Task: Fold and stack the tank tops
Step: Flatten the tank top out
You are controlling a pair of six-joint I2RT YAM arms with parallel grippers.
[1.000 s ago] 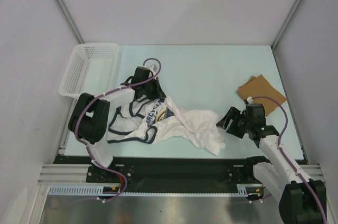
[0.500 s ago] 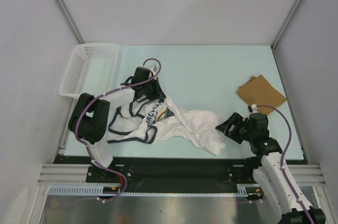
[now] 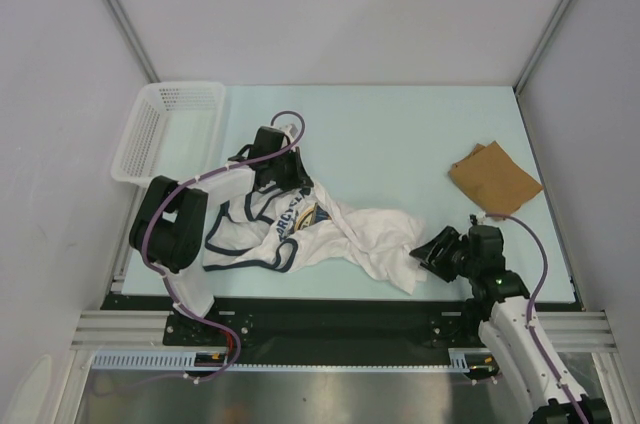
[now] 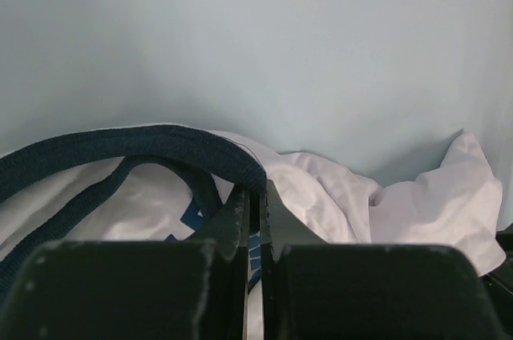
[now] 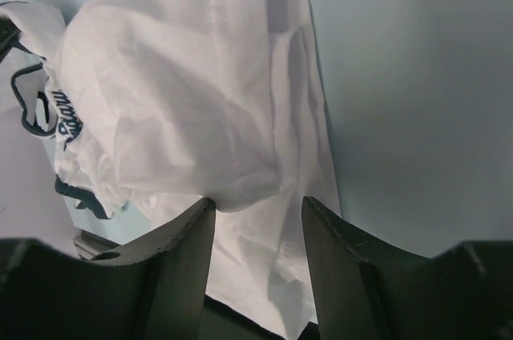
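Left gripper (image 4: pixel 255 196) is pinched tight on the navy trim of the white tank top (image 4: pixel 329 196). Right gripper (image 5: pixel 255 216) (jaws spread, clamping nothing) sits at the top's hem, drawn back toward its base since a second ago.

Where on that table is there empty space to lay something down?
The far middle of the table is bare, between the basket and the tan top. The near edge is crowded: the white top sprawls there with the left gripper and right gripper at it.

White tank top (image 3: pixel 370 239) with navy trim and blue-and-yellow print, tan-brown tank top (image 3: pixel 495 179), white lattice basket (image 3: pixel 135 144)
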